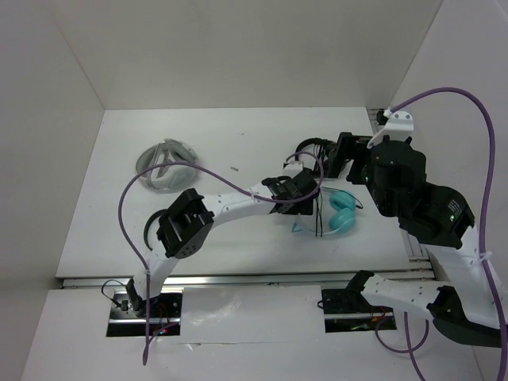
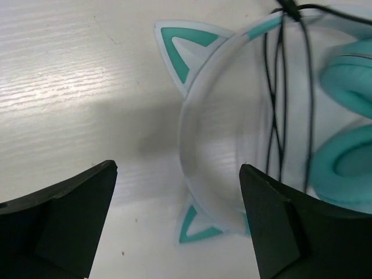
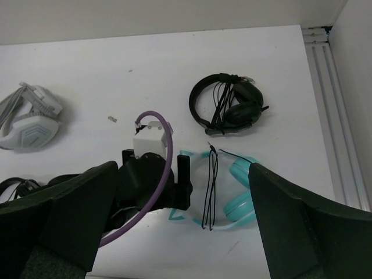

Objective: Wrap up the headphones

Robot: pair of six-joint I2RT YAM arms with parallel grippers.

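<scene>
The teal headphones (image 1: 343, 213) lie flat on the white table, ear cups to the right. Their pale blue headband (image 2: 215, 116) has two cat-ear points. The thin black cable (image 2: 278, 110) runs in several strands across the headband. My left gripper (image 1: 300, 198) is open and low over the headband's arch, one finger on each side, holding nothing (image 2: 177, 224). My right gripper (image 1: 343, 159) is open, empty and high above the table. In the right wrist view it (image 3: 183, 224) looks down on the headphones (image 3: 239, 189).
Small black headphones (image 3: 229, 104) with a wrapped cable lie behind the teal pair. Grey-white bulky headphones (image 1: 165, 165) lie at the far left. Another dark item (image 1: 152, 228) shows under the left arm. A metal rail (image 3: 325, 104) runs along the right wall.
</scene>
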